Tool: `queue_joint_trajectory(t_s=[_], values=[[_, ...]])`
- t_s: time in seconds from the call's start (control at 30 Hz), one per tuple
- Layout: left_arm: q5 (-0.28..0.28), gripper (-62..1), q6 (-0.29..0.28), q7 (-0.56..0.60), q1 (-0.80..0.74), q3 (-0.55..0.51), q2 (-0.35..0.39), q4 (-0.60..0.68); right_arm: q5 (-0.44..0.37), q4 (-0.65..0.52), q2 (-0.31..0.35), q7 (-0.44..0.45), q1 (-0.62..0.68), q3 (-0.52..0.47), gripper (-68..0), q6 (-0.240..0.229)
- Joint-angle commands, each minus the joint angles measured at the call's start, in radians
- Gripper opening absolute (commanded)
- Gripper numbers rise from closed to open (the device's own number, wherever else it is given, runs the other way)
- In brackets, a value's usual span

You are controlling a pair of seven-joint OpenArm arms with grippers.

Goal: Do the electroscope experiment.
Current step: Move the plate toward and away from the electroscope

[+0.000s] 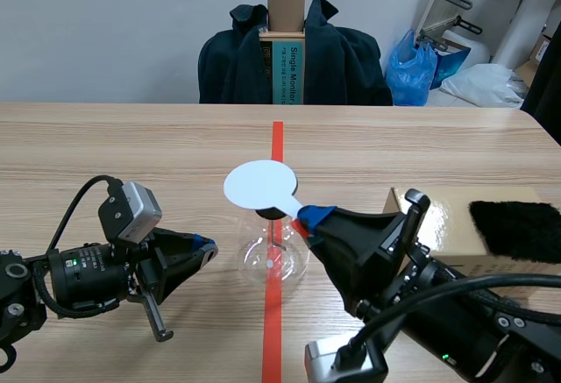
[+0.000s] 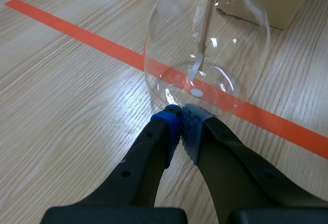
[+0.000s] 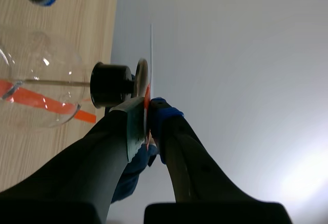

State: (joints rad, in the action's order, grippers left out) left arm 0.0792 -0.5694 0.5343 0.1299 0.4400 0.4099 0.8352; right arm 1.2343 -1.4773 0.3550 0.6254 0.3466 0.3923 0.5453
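Electroscope (image 1: 273,256), a round clear glass flask with a black stopper (image 3: 110,84) in its neck, stands on the desk (image 1: 131,146) between the two hands, right over the orange tape line (image 1: 273,339). A thin rod (image 2: 209,14) runs down from the stopper inside the glass, and a small pale foil leaf (image 2: 195,70) hangs at its lower end.

The right hand (image 3: 147,112) pinches the stem of a white disc (image 1: 260,185), with the stem caught between its blue pads. The disc is held flat just above the stopper, ahead of the fingertips. Whether it touches the top of the stopper cannot be told.

The left hand (image 2: 180,117) lies low on the desk with its fingers pressed together on nothing. The tips point at the foot of the flask, just ahead of them, so close that contact cannot be judged.

Beside the right arm, on its outer side, sits a cardboard box (image 1: 447,225) with a black furry cloth (image 1: 517,228) lying on top. Across the desk, well beyond both hands, a dark jacket (image 1: 342,59) is draped over a chair, with a blue plastic bag (image 1: 412,67) next to it.
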Motion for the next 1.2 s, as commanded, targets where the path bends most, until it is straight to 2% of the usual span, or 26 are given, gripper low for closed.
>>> queue_joint_trajectory(t_s=[0.0, 0.47, 0.63, 0.73, 0.8, 1.17], values=[[-0.007, -59.0, -0.001, 0.015, 0.003, -0.002, -0.002, 0.015, -0.007, -0.014, 0.003, -0.032, -0.017, -0.011, -66.7, 0.015], [-0.007, -59.0, -0.001, 0.015, 0.003, -0.002, -0.002, 0.015, -0.007, -0.014, 0.003, -0.416, -0.017, -0.011, -66.7, 0.014], [-0.007, -59.0, -0.001, 0.015, 0.003, -0.002, -0.002, 0.015, -0.007, -0.014, 0.003, -0.506, -0.017, -0.011, -66.7, 0.014], [-0.007, -59.0, -0.001, 0.015, 0.003, -0.002, -0.002, 0.015, -0.007, -0.014, 0.003, -0.501, -0.017, -0.011, -66.7, 0.014], [-0.007, -59.0, -0.001, 0.015, 0.003, -0.002, -0.002, 0.015, -0.007, -0.014, 0.003, -0.467, -0.017, -0.011, -66.7, 0.014], [-0.007, -59.0, -0.001, 0.015, 0.003, -0.002, -0.002, 0.015, -0.007, -0.014, 0.002, -0.186, -0.017, -0.011, -66.7, 0.014]])
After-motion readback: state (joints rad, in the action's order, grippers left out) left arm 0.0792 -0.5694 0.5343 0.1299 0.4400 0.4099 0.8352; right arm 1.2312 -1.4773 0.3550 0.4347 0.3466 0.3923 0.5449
